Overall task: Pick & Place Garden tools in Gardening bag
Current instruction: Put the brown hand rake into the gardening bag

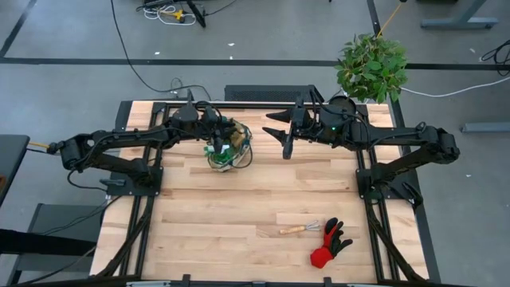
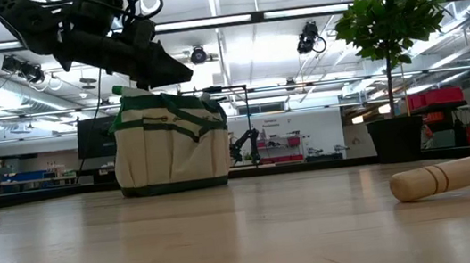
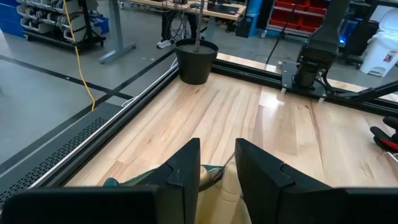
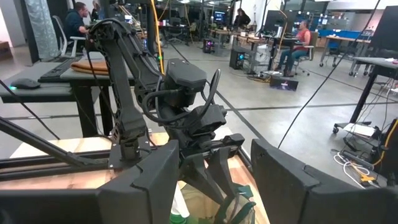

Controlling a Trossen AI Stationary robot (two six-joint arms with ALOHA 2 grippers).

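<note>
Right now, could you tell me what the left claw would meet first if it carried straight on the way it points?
Most likely the wooden tabletop beyond the tan fabric gardening bag: the left claw points mostly sideways, fingers slightly apart. Its height relative to the bag's rim is unclear.

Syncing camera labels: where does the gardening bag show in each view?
High view: gardening bag at the table's far side, left of centre, under the left gripper.
Low view: bag left of centre, standing on the table.
Left wrist view: bottom edge, tan fabric.
Right wrist view: bottom centre, green trim.
Shared landmark: potted plant.
</note>
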